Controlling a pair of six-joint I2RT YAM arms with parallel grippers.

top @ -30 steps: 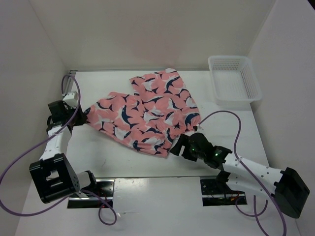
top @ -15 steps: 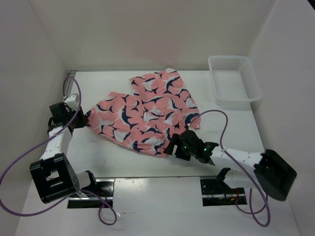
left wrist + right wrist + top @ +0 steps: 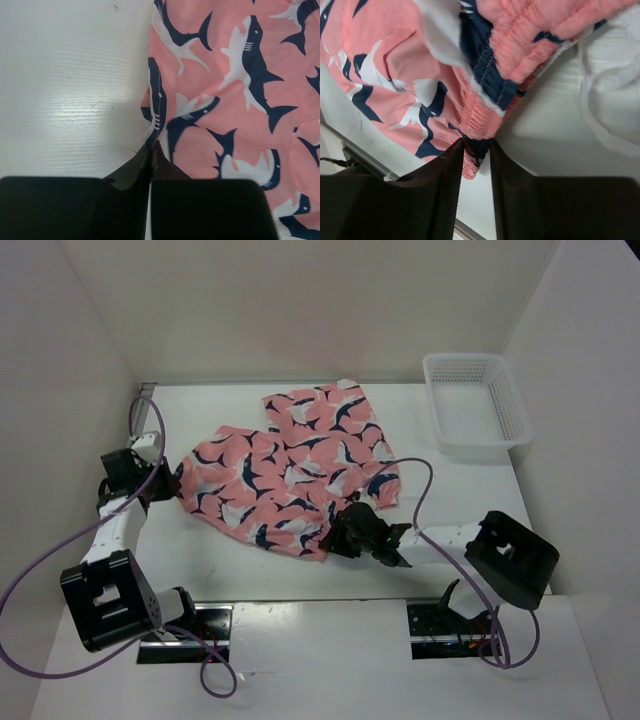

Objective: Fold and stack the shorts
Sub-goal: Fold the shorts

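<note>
Shorts (image 3: 290, 470): spread slantwise across the middle of the worktop, shark print up, one leg reaching toward the far edge.
Left pincer (image 3: 151, 150): fingers pressed together on the fabric's left hem edge.
Right pincer (image 3: 477, 150): narrow, gripping the gathered waistband at the near-right corner.
Worktop (image 3: 250, 570): white surface shows between fabric and near edge, and to the fabric's right.
Basket (image 3: 476, 405): white mesh, far-right corner, well apart from the fabric.

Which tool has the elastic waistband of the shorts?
The right tool: it pinches the gathered elastic band of the shorts. The left tool holds a flat hem edge instead.
</note>
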